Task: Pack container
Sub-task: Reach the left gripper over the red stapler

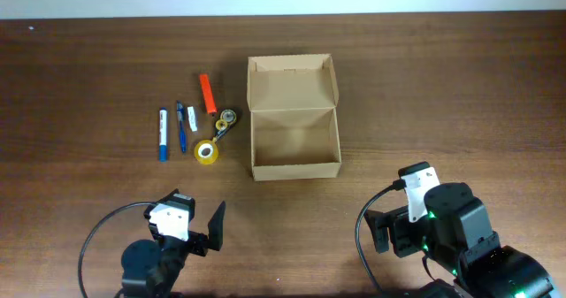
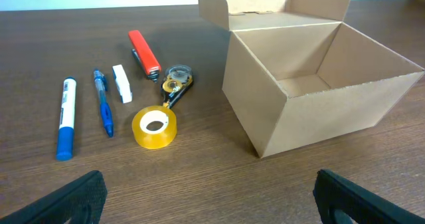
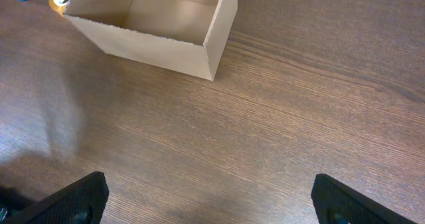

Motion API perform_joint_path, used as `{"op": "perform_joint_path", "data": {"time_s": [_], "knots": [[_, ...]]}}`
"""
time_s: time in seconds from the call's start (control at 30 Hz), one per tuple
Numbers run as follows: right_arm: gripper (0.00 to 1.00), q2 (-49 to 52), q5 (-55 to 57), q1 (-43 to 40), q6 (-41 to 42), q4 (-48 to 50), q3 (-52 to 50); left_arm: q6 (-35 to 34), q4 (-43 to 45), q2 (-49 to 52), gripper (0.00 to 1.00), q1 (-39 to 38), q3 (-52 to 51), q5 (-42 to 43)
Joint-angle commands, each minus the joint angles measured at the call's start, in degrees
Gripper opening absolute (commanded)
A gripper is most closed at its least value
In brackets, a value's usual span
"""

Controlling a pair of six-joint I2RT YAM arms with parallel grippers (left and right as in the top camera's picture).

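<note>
The tan cardboard container (image 1: 294,130) stands open and empty at the table's middle, lid flap folded back; it also shows in the left wrist view (image 2: 312,98) and the right wrist view (image 3: 153,24). To its left lie a yellow tape roll (image 1: 206,152) (image 2: 155,127), a correction-tape dispenser (image 1: 226,121) (image 2: 176,83), an orange-red knife (image 1: 207,93) (image 2: 143,51), a white eraser (image 1: 192,118) (image 2: 121,83), a blue pen (image 1: 180,126) (image 2: 103,102) and a blue marker (image 1: 163,133) (image 2: 66,117). My left gripper (image 1: 205,230) (image 2: 211,197) is open and empty near the front edge. My right gripper (image 1: 389,232) (image 3: 209,197) is open and empty, front right of the box.
The table is dark brown wood (image 1: 442,86), with a pale wall strip beyond its far edge. Black cables loop beside both arms at the front.
</note>
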Motion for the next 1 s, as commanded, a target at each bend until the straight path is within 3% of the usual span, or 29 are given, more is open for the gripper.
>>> {"op": "perform_joint_path", "data": {"time_s": [0.0,0.23,0.4,0.8,0.97], "knots": [[0.99,0.0,-0.3,0.3,-0.2,0.2,-0.3,-0.7,0.6,-0.5,0.99,0.5,-0.1,-0.8],[0.99,0.0,-0.3,0.3,-0.2,0.2,-0.3,-5.4,1.1,-0.1,0.99,0.5,0.7,-0.8],[0.99,0.0,-0.3,0.3,-0.2,0.2,-0.3,-5.4,0.9,6.8,0.99,0.5,5.4,-2.3],[0.99,0.0,-0.3,0.3,-0.2,0.2,-0.3,4.0,-1.5,43.6,0.99,0.5,26.6,-5.4],[0.99,0.1,-0.3,0.3,-0.2,0.2,-0.3,4.5,-1.6,58.8,0.99,0.5,37.0,-5.6]]}}
